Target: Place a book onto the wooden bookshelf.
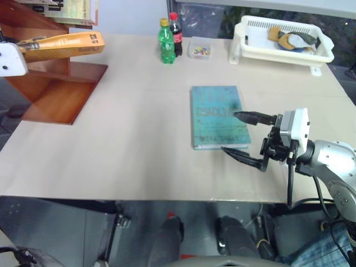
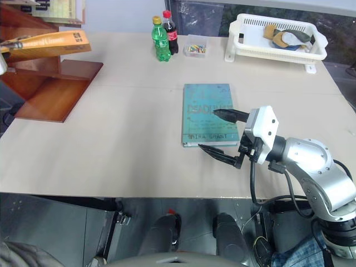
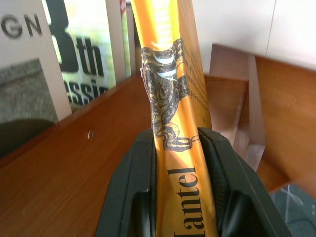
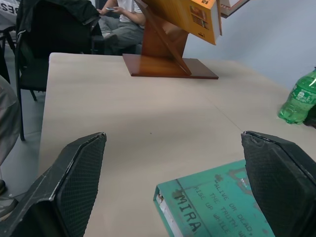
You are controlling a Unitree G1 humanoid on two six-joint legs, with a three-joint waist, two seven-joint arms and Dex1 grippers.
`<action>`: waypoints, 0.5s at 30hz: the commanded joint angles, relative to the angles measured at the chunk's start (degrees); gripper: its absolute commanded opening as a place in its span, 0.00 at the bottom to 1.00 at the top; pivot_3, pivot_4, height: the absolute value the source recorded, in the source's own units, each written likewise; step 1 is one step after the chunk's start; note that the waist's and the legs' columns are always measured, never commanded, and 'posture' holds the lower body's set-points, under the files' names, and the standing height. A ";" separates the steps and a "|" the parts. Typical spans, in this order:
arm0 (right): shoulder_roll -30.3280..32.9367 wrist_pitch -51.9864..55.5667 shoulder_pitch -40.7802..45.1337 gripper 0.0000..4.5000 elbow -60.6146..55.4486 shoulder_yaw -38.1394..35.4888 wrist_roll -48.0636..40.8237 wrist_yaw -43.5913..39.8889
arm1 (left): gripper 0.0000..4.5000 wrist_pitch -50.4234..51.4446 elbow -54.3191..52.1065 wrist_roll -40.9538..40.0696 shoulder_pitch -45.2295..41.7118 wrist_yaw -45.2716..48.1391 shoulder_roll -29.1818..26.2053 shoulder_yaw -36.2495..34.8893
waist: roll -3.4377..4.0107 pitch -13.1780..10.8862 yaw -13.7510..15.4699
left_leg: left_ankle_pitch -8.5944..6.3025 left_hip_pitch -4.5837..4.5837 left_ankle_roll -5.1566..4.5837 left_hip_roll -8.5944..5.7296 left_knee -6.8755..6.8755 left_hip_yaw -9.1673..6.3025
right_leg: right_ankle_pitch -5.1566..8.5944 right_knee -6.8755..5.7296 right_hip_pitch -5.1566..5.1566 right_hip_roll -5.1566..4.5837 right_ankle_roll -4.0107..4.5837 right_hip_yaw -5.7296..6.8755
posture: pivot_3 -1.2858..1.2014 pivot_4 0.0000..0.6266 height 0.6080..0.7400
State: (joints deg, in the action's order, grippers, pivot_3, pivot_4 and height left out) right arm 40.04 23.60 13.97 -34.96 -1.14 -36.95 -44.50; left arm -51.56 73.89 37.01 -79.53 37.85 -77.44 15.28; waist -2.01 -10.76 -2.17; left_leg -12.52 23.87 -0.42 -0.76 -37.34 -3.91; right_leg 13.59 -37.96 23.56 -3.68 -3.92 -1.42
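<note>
Holding the book by its spine, the left gripper is clamped on it at ten o'clock of the table, beside the wooden bookshelf, not yet resting on a board. Risk: the book looks heavy for a spine pinch, so it may twist or slip. It could also strike the leaning books. The right gripper, jaws wide apart and empty, hovers at the teal book.

The bookshelf runs off the picture's edge, its upper boards cut away. The book's sides are partly covered by the left fingers. What fills the basket is too small to tell.
</note>
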 commanded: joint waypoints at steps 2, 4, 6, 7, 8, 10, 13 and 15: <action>-0.40 -0.59 0.74 1.00 -1.20 -1.57 -0.56 -0.18 | 0.21 4.95 -0.35 5.42 -3.11 -5.22 -4.42 2.86 | 0.00 0.00 -0.07 | 0.00 0.00 0.00 0.00 0.00 0.00 | 0.01 0.00 0.00 0.00 -0.02 0.00 | 0.52 0.24 1.00; -0.46 -0.49 0.85 1.00 -1.18 -1.69 -0.73 -0.24 | 0.21 5.54 -0.04 6.61 -3.69 -6.66 -5.02 3.74 | 0.00 0.00 -0.36 | 0.00 -0.07 0.00 0.04 0.00 0.06 | 0.06 -0.06 0.01 0.02 -0.10 -0.05 | 0.52 0.24 1.00; -0.55 -0.40 0.96 1.00 -1.18 -1.58 -0.73 -0.21 | 0.21 5.81 0.33 7.42 -4.21 -7.63 -5.44 4.37 | 0.00 0.00 -0.39 | 0.00 -0.10 0.00 0.08 0.00 0.09 | 0.06 -0.10 0.02 0.06 -0.10 -0.06 | 0.52 0.24 1.00; -0.64 -0.35 1.03 1.00 -1.17 -1.50 -0.78 -0.19 | 0.21 6.13 0.48 8.04 -4.38 -8.01 -5.76 4.74 | 0.00 0.00 -0.42 | 0.00 -0.09 0.00 0.12 0.00 0.10 | 0.06 -0.10 0.03 0.09 -0.11 -0.07 | 0.52 0.24 1.00; -0.77 -0.34 1.12 1.00 -1.14 -1.33 -0.73 -0.16 | 0.21 6.38 0.73 8.29 -4.33 -8.20 -6.15 4.91 | 0.00 0.00 -0.45 | 0.00 -0.12 0.00 0.16 0.00 0.14 | 0.07 -0.10 0.03 0.12 -0.12 -0.10 | 0.52 0.24 1.00; -1.05 -0.28 1.28 1.00 -1.12 -1.05 -0.61 -0.08 | 0.21 6.87 1.18 8.50 -4.06 -8.58 -6.69 5.25 | 0.00 0.00 -0.58 | 0.00 -0.14 0.00 0.23 0.00 0.20 | 0.07 -0.11 0.05 0.19 -0.12 -0.14 | 0.52 0.24 1.00; -1.36 -0.23 1.35 1.00 -1.11 -0.85 -0.41 -0.04 | 0.21 7.80 1.66 8.58 -3.02 -9.11 -7.25 5.61 | 0.00 0.00 -0.61 | 0.00 -0.14 0.00 0.30 0.00 0.23 | 0.06 -0.12 0.07 0.26 -0.11 -0.16 | 0.52 0.24 1.00; -1.40 -0.27 1.19 1.00 -1.13 -0.94 -0.38 -0.10 | 0.21 8.75 2.05 8.48 -1.87 -9.48 -7.75 5.61 | 0.00 0.00 -0.67 | 0.00 -0.14 0.00 0.33 -0.01 0.24 | 0.06 -0.12 0.08 0.29 -0.11 -0.18 | 0.52 0.24 1.00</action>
State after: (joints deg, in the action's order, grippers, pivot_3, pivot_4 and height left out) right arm 38.90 23.69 14.49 -34.94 -1.06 -36.96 -44.53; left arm -46.91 73.96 44.30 -81.66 28.99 -81.77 20.80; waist -2.01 -10.76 -2.84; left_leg -12.52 23.71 -0.41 -0.43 -37.35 -3.63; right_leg 13.65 -38.10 23.64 -3.39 -4.03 -1.64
